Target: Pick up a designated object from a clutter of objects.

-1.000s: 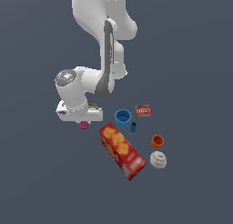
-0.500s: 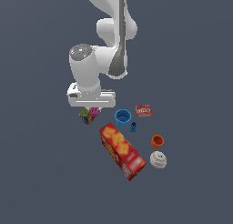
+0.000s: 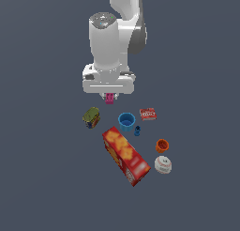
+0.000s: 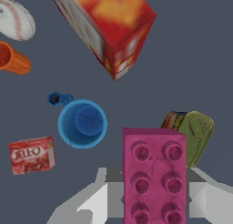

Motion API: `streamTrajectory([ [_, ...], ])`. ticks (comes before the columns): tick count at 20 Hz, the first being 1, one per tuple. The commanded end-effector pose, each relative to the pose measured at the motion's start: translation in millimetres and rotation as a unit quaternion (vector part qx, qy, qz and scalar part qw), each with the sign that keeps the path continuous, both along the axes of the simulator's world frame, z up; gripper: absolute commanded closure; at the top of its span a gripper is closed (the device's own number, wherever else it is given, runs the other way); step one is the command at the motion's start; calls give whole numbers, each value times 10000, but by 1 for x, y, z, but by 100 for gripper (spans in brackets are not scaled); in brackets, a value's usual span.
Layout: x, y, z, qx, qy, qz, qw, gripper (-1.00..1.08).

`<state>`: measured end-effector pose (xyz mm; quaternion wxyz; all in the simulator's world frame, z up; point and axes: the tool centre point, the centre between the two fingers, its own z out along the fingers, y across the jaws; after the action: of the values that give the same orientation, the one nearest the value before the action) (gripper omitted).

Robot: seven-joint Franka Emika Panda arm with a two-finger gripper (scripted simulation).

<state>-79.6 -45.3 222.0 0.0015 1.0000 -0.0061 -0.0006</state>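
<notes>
Arm has swung from the exterior view's left toward centre and risen over the last second; wrist housing now sits above the clutter instead of low beside it.

Gripper [image 3: 109, 96] has lifted clear of the floor. A second ago it was down at the surface by the pink brick [image 3: 109, 99]; half a second ago the brick was just beside the olive-green can [image 3: 91, 117].

The brick now hangs between the jaws under the hand, off the surface, well above the can and the blue cup [image 3: 126, 121]. In the wrist view the brick [image 4: 154, 175] is clamped, studded face toward the camera.

The can is now unobstructed, no longer hidden by the arm.
</notes>
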Motion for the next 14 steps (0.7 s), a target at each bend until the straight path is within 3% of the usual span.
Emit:
streamTrajectory([
  [1,-9,16,20,-5,-1,-1,10000,108],
  [14,-43,89,106,4,-3,2,10000,108],
])
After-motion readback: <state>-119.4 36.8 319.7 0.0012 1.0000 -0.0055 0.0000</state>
